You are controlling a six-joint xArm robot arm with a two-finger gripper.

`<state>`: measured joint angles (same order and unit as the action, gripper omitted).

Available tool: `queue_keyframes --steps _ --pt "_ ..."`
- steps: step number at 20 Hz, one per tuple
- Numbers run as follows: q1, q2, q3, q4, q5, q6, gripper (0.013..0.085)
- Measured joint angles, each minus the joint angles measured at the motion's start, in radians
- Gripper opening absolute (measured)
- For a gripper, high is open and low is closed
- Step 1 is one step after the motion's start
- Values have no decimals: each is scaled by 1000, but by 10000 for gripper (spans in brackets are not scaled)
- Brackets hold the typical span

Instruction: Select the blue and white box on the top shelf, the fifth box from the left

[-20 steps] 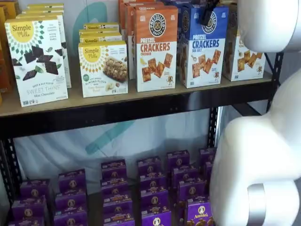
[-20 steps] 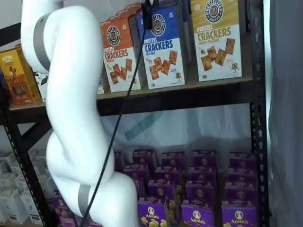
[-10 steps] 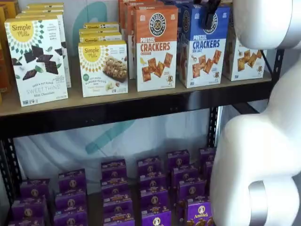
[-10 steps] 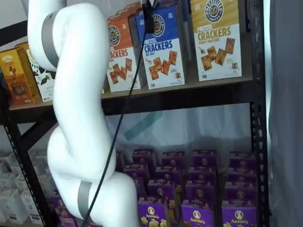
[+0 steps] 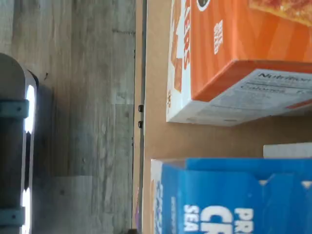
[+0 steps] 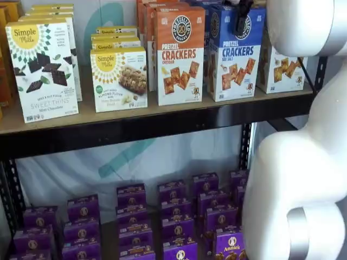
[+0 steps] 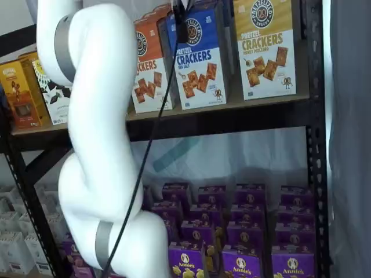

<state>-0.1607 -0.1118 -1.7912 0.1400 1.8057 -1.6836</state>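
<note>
The blue and white box (image 6: 236, 54) stands upright on the top shelf (image 6: 162, 123), between the orange Cheddar box (image 6: 180, 54) and a yellow-topped cracker box (image 6: 282, 67). It shows in both shelf views (image 7: 197, 58). My gripper (image 6: 241, 16) shows only as black fingers hanging in front of the box's blue top, with a cable beside them in a shelf view (image 7: 181, 23). No gap between the fingers can be made out. The wrist view looks along the tan board (image 5: 156, 136), with the blue box (image 5: 234, 200) close and the orange box (image 5: 234, 53) beside it.
Simple Mills boxes (image 6: 43, 70) (image 6: 119, 78) stand further left on the top shelf. Several purple Annie's boxes (image 6: 173, 216) fill the lower shelf. My white arm (image 6: 303, 179) (image 7: 98, 145) covers part of each shelf view. A black upright (image 7: 316, 145) stands at the right.
The white arm has swung a little, its upper links moving sideways and up. The black fingers stay at the blue box's top, shifted only slightly. No box has moved.
</note>
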Motion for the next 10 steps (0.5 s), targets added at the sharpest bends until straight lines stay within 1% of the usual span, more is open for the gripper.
queue_keyframes --steps 1,2,3,4,5,10 --pt "0 -2 3 1 -3 0 770" --pt "-1 -2 3 2 -3 0 770" --pt "-1 -2 2 4 -1 0 730" --pt "-2 -2 1 5 0 0 730" --pt "-2 -1 1 5 1 0 690" --pt "-4 -5 4 7 -3 -1 690"
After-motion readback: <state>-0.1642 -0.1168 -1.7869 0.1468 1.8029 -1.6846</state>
